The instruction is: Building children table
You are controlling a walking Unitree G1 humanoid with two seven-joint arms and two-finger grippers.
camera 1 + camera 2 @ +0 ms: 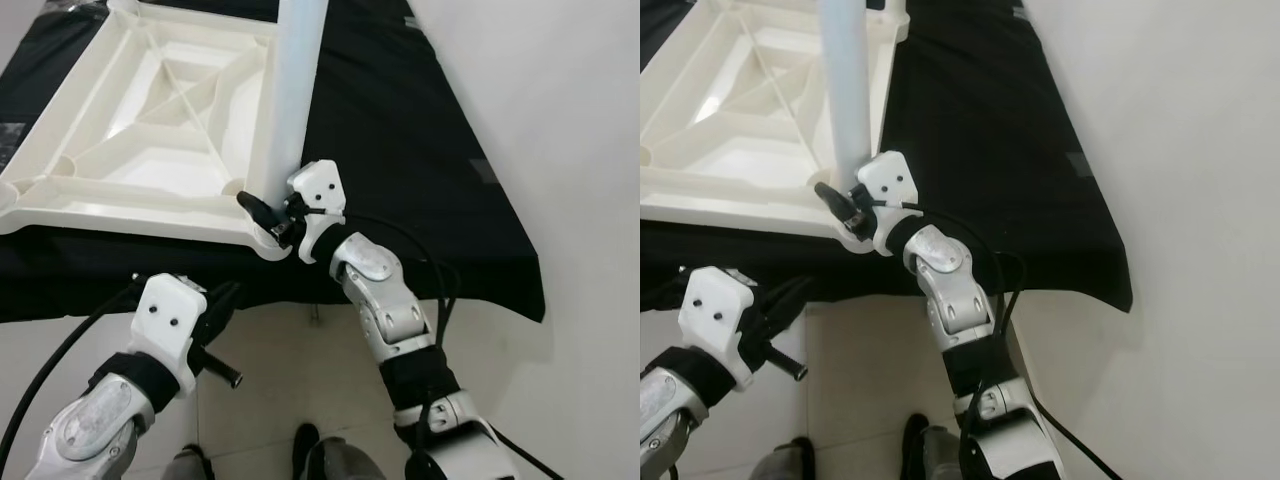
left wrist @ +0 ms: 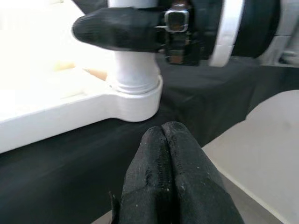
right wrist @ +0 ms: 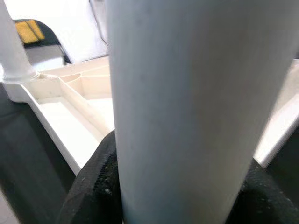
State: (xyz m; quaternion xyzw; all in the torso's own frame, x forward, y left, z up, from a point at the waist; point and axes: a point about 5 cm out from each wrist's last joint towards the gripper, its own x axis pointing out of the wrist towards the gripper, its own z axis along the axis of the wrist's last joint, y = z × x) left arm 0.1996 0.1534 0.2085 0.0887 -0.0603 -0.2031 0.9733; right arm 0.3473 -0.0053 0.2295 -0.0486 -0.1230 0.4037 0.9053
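Left eye view | right gripper (image 1: pixel 268 215) clasps table leg (image 1: pixel 296 80) | left gripper (image 2: pixel 161 140) clenched

Right claw (image 1: pixel 262 215) seemingly clamped; left claw (image 2: pixel 163 140) closed.

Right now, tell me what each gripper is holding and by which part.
The right gripper clamps the white table leg near its lower end, just above the corner socket of the upturned tabletop. The left gripper is shut on nothing.
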